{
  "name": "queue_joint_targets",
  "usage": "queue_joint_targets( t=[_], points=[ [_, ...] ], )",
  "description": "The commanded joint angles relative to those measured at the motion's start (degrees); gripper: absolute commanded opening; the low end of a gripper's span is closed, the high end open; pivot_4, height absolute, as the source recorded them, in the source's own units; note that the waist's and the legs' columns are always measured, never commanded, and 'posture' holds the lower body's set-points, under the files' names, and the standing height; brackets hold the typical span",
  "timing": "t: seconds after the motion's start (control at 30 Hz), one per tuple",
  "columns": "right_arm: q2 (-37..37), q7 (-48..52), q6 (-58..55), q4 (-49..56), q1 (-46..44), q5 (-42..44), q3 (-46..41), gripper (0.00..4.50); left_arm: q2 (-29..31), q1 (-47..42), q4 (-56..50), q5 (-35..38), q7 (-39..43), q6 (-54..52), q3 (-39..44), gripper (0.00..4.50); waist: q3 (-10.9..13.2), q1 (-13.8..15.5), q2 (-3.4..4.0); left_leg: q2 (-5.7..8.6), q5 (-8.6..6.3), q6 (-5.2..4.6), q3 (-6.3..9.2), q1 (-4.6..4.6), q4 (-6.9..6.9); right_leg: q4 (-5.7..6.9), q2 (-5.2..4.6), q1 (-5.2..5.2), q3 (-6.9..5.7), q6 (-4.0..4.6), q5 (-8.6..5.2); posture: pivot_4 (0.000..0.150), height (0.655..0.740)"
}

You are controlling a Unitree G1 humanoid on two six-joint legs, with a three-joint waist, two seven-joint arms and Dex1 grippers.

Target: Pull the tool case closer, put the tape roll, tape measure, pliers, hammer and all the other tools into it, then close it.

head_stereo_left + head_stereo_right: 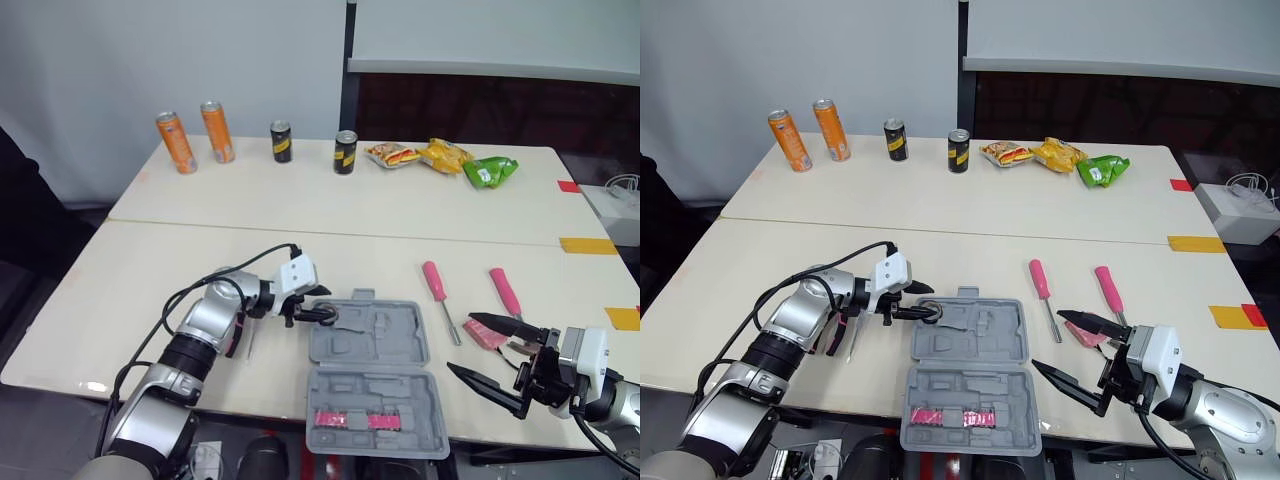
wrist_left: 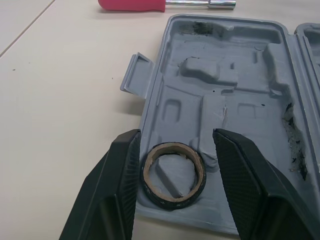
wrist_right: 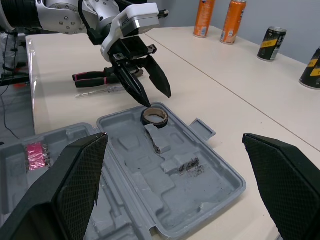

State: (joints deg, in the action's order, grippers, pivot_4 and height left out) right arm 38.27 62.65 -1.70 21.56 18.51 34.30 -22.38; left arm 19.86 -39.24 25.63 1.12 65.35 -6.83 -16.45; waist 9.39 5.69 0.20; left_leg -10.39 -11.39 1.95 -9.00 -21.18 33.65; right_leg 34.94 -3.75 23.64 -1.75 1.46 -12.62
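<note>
Far left, what looked like pliers (image 3: 95, 77) lay on the table (image 1: 150, 280), though I couldn't be sure from that angle. The left gripper (image 3: 156, 100) sat low over the left corner of the open tool case (image 1: 385, 335). Its fingers were spread either side of the tape roll (image 2: 174, 176) with a gap on both sides, so it wasn't gripping anything. The roll lay in the tray corner, presumably its slot. Right of the case, a pink-handled screwdriver (image 1: 438, 285) and a second pink-handled tool (image 1: 505, 292) lay on the table. The right gripper (image 1: 460, 342) hovered near them, wide open and empty, probably lined up for the next grab.
</note>
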Motion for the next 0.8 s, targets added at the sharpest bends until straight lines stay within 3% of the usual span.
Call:
queue_joint_targets(
  t=[0.03,0.1,0.43,0.8],
  points=[
    [-0.18,-0.31,0.65,1.45,-0.24,0.58,-0.35,4.5,-0.23,-1.03,0.03,0.48,-0.2,0.76,0.36,2.46,0.0,0.0,0.0,0.0,0.0,0.0,0.0,-0.01,0.0,0.0,0.0,0.0,0.0,0.0,0.0,0.15,0.74],
    [-0.22,-0.32,0.67,1.44,-0.27,0.58,-0.32,4.5,-0.23,-1.04,0.09,0.5,-0.14,0.68,0.37,1.69,0.0,0.0,0.0,0.0,0.0,0.0,0.0,-0.01,0.0,0.01,0.0,0.0,0.0,0.0,0.0,0.15,0.74],
    [-0.31,-0.54,0.75,1.38,-0.39,0.49,-0.03,4.5,-0.47,-0.97,1.77,-0.42,-0.62,2.92,-0.14,1.69,0.0,0.01,0.0,0.0,0.01,-0.01,0.0,0.0,0.01,0.02,0.0,0.0,0.0,0.0,0.0,0.15,0.74],
    [-0.28,-0.47,0.77,1.32,-0.65,0.48,0.37,4.5,-2.1,-1.27,12.99,-7.4,-4.47,10.9,-4.31,1.69,-0.04,0.09,-0.01,0.0,0.01,-0.01,0.02,-0.01,0.02,0.03,0.0,-0.03,-0.01,-0.02,0.0,0.15,0.74]
  ],
)
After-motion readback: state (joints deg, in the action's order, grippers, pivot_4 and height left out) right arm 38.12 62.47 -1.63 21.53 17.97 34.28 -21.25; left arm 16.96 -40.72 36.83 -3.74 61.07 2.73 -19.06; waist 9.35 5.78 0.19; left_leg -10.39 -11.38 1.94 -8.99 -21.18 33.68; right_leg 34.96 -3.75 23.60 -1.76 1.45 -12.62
